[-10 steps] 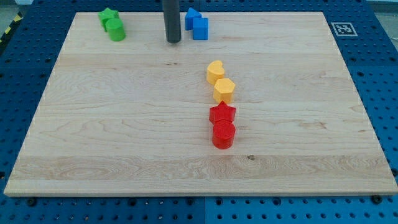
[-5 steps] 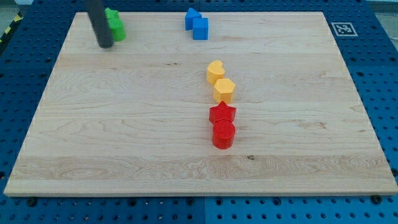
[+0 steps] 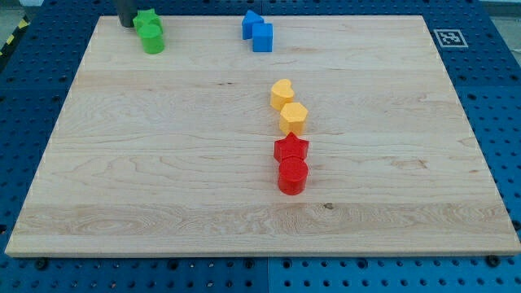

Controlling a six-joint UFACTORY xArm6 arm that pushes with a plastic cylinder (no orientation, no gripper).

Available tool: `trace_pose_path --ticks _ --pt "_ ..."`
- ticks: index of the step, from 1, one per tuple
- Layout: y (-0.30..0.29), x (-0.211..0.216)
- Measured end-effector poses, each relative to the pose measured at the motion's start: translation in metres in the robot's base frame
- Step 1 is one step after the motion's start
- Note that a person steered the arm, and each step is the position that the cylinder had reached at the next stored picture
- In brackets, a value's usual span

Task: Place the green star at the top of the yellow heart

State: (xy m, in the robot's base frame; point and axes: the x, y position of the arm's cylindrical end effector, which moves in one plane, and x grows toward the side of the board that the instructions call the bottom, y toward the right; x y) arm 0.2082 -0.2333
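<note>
The wooden board (image 3: 163,163) fills most of the view, lying on a blue perforated table (image 3: 496,98), with a small black-and-white marker (image 3: 447,37) at its far right corner. The arm carries no gripper, only the dark rod, so it has nothing to open and it holds nothing. My tip (image 3: 126,24) stands at the far left corner of the board, just left of the green star (image 3: 145,19) and touching it or very nearly so; which one I cannot tell. The star sits at the far left edge, partly hidden behind a green round block (image 3: 151,39) that touches its near side. Too little of the star shows to tell which way its points face, and it has no clear long axis. The yellow heart (image 3: 282,94) lies near the board's middle, well apart from the star. A yellow hexagon block (image 3: 293,118) touches its near side. Nearer still sit a red star (image 3: 291,149) and a red round block (image 3: 292,175), touching each other. Two blue blocks (image 3: 258,32) stand together at the far edge, between the star's corner and the heart's far side.
</note>
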Motion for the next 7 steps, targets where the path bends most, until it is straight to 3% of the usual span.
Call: trace_pose_path --ticks 3,7 --pt "0.053 0.001" --pt "0.065 0.000"
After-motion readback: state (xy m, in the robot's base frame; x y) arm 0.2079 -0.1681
